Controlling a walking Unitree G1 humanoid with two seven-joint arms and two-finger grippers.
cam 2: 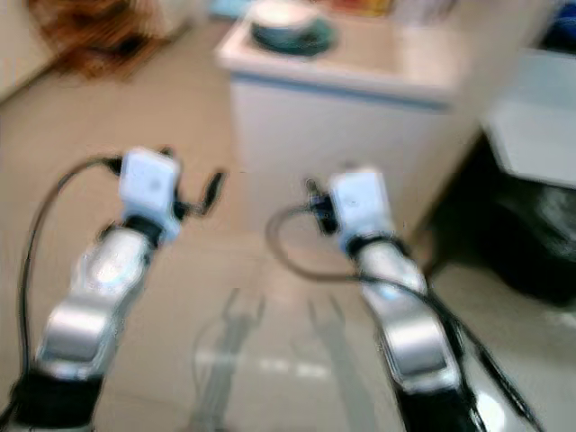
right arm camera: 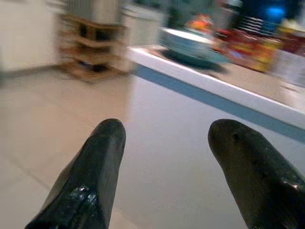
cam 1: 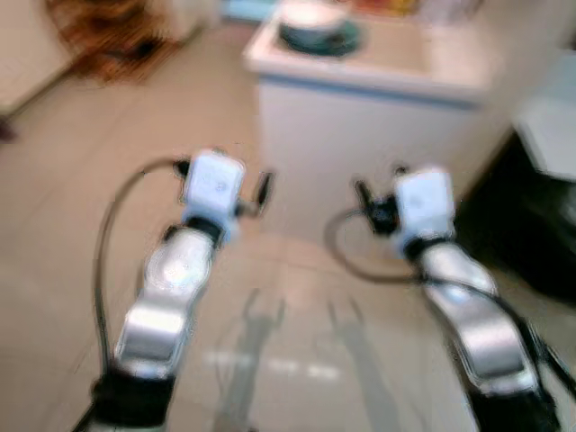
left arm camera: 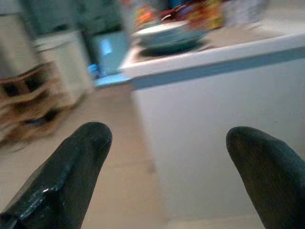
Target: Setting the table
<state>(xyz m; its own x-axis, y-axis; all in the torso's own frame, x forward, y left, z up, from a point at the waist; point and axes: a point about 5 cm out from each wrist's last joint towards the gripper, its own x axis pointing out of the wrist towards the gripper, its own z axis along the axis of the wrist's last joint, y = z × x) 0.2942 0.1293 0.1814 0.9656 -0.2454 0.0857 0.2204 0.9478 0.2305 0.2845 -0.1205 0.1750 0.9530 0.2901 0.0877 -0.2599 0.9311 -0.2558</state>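
the stacked bowl and plate (cam 1: 317,29) sit untouched at the near corner of the white counter (cam 1: 396,63), well ahead, while the left gripper (left arm camera: 167,157) and right gripper (right arm camera: 164,152) gape empty, so nothing appears set yet.

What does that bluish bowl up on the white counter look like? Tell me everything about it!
The bowl is a wide, shallow dish, teal-blue outside and pale whitish inside. It looks glazed, like ceramic, though the picture is blurry. It sits upright near the corner of the white counter, with blurry colourful packages behind it. It may rest on a darker plate, but that is too blurred to tell. Nothing is holding it; both grippers are lower down, in front of the counter.
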